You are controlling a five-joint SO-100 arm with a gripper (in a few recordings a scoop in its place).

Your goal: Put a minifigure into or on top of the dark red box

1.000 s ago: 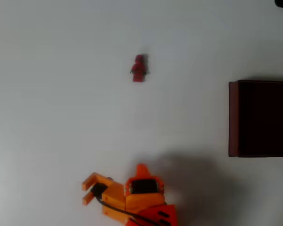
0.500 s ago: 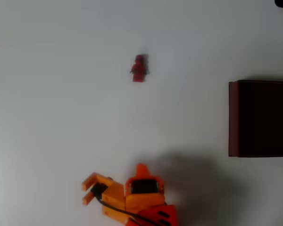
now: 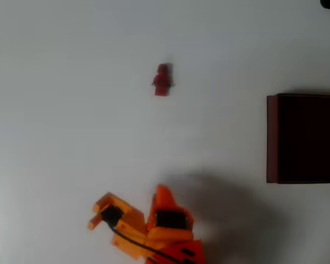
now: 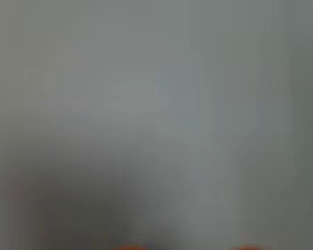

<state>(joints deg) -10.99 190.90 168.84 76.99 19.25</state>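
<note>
Orange hand (image 3: 160, 193) sits low centre in the overhead view, tip pointing up; whether its fingers are spread cannot be told. One minifigure (image 3: 162, 80) lies on the white worktop (image 3: 60, 110), upper centre. One dark red box (image 3: 303, 138) sits at the right edge, well apart.
</note>
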